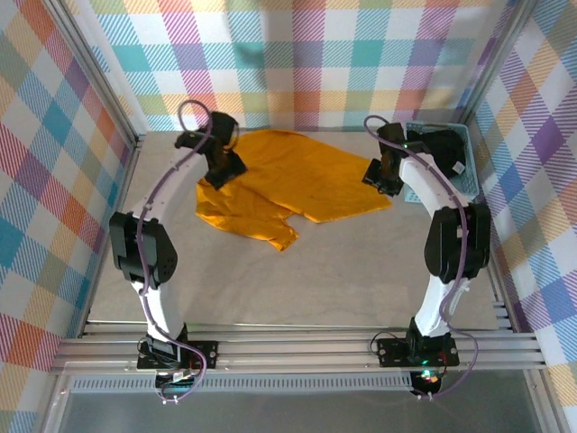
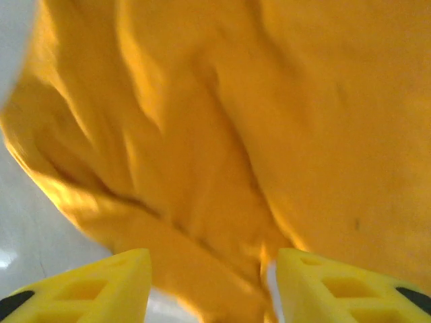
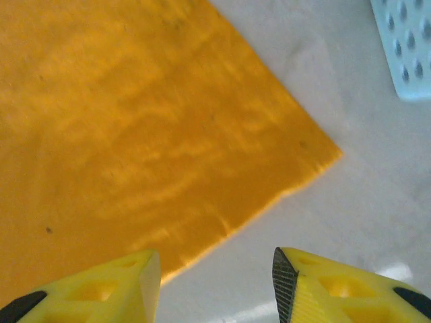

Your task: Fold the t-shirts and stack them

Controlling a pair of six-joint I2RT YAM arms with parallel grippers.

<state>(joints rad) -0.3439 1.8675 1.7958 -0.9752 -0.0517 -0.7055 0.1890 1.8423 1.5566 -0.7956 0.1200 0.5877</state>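
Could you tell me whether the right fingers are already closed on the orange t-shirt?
No, the right wrist view shows the fingers wide apart, the orange t-shirt lying flat ahead.

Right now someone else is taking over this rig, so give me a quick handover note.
Grippers: left gripper open, high over the rumpled left side of the orange t-shirt, holding nothing. The right gripper is open over the shirt's right corner, holding nothing.
Things: orange t-shirt spread unfolded mid-table. The black t-shirt appears to sit in the blue basket at far right.
Done: no fold or stack visible.
Left: fold both shirts, then stack them.
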